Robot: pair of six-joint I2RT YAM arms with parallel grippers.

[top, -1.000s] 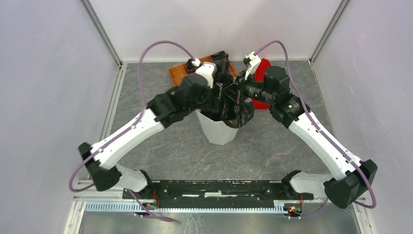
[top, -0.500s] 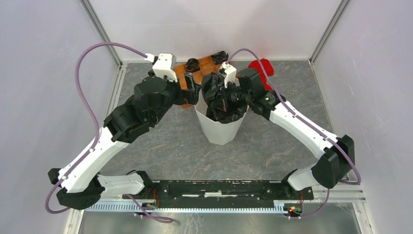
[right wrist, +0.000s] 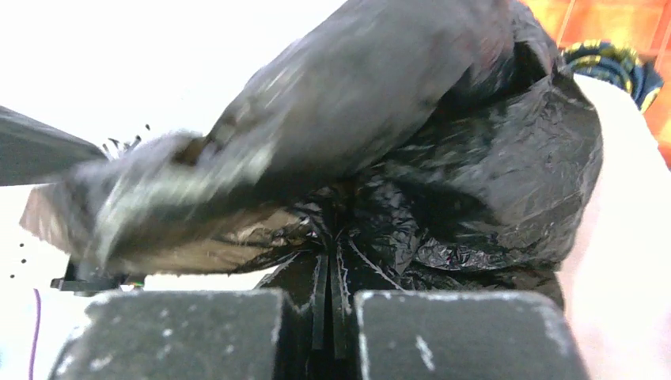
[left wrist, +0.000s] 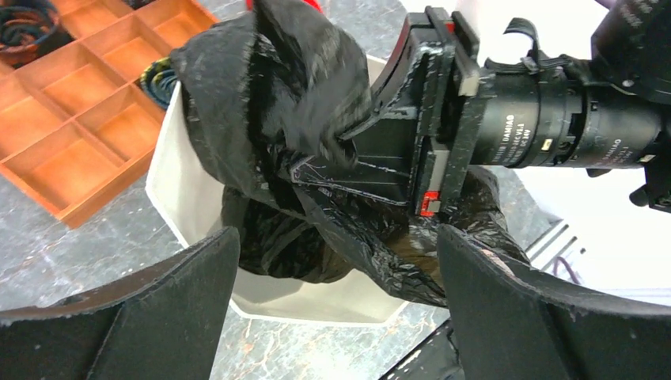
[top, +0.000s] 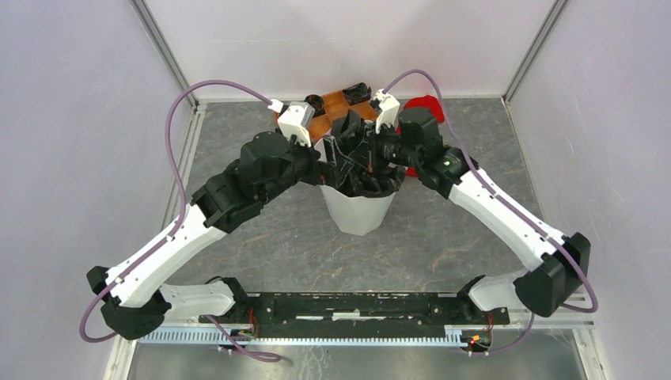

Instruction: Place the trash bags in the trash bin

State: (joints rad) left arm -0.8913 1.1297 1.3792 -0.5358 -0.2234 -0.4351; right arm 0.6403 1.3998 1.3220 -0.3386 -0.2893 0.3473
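Trash bag [top: 360, 168] sits half inside the trash bin [top: 358, 212], a crumpled bunch standing above the rim and a fold draped over the edge at about 11 o'clock. The right hand [right wrist: 323, 293] is pinched shut on that bunch; the left hand [left wrist: 336, 237] hangs wide open and empty at the bin's 9 o'clock. Released this high, the springy film would likely rise and spill out, and a sideways tug could tip the narrow-based bin.

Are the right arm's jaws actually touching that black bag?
Touching. The right wrist view shows the right gripper shut on a pinch of the trash bag, its film stretched taut between the jaws.
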